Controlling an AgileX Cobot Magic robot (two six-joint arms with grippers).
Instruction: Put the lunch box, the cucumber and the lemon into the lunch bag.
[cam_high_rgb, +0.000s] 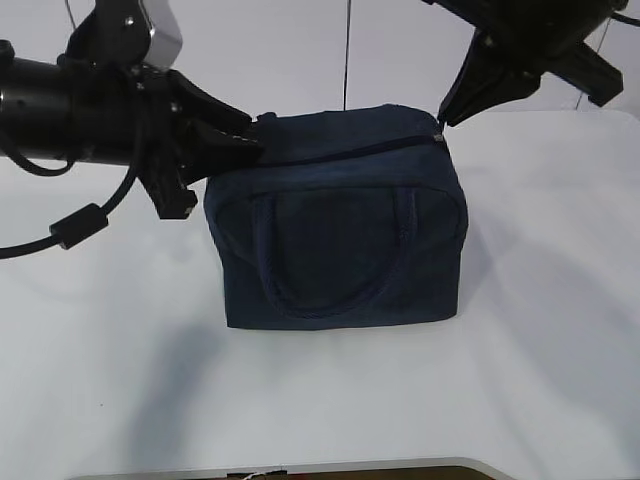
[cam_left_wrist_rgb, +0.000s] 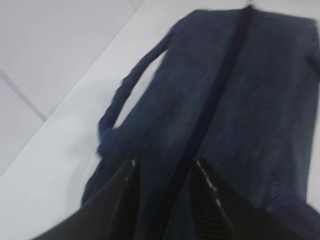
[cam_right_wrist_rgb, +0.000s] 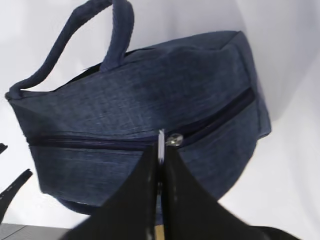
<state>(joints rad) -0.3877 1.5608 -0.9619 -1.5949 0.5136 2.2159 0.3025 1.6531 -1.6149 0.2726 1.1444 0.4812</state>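
with the boxy dark navy fabric lunch bag (cam_high_rgb: 340, 225) standing zipped on the white table (cam_high_rgb: 120, 380), keep the right gripper (cam_right_wrist_rgb: 161, 150) pinched on the silver zipper pull (cam_right_wrist_rgb: 173, 139) and draw along the zipper, while the left gripper (cam_left_wrist_rgb: 165, 172), jaws parted, moves at the bag's end.

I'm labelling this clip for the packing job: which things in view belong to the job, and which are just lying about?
Job:
- lunch bag, zipper looking closed
- right gripper, shut on the silver zipper pull
- left gripper, jaws apart over the bag's end

Lying about:
- nothing; only the white table. Lunch box, cucumber, lemon not visible.
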